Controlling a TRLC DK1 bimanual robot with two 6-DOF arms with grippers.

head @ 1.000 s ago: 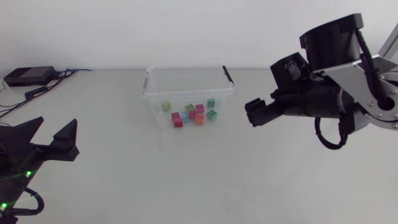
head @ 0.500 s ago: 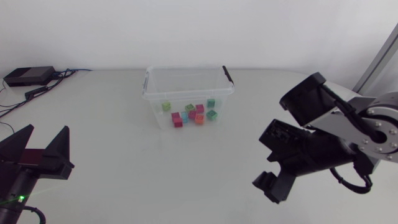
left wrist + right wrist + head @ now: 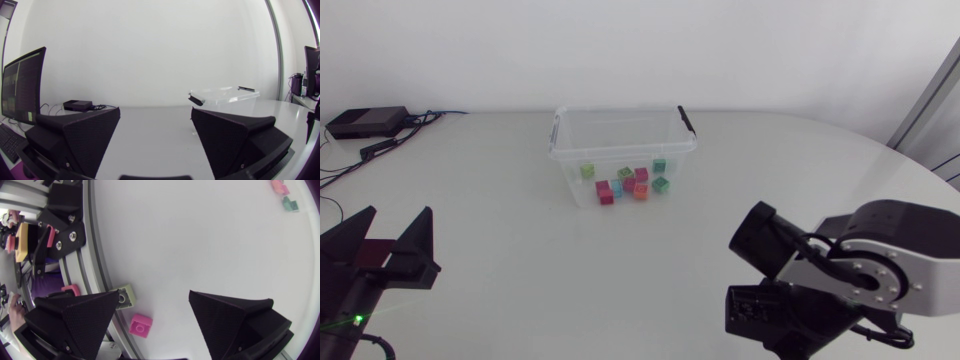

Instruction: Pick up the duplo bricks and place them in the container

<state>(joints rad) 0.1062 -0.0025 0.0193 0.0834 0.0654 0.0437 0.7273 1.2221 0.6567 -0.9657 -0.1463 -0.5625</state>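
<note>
Container (image 3: 570,150), tabletop (image 3: 520,230) far edge: duplo bricks (image 3: 625,183) inside. Our left jaws, right jaws: spread, empty. Pink brick (image 3: 141,325) under right jaws.

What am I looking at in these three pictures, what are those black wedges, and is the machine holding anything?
This is a robot with two arms at a white table. The head view comes from a fixed camera above: the left arm enters at one side, the right arm at the other. The other two pictures come from a camera on each arm's wrist, and the black wedges are that arm's own jaws. Both pairs stand open and hold nothing. On the table stands a clear plastic box with small coloured toy bricks in it. The right wrist camera looks down near the table's edge, where a pink brick lies loose and a pale green brick sits right at the edge.
</note>
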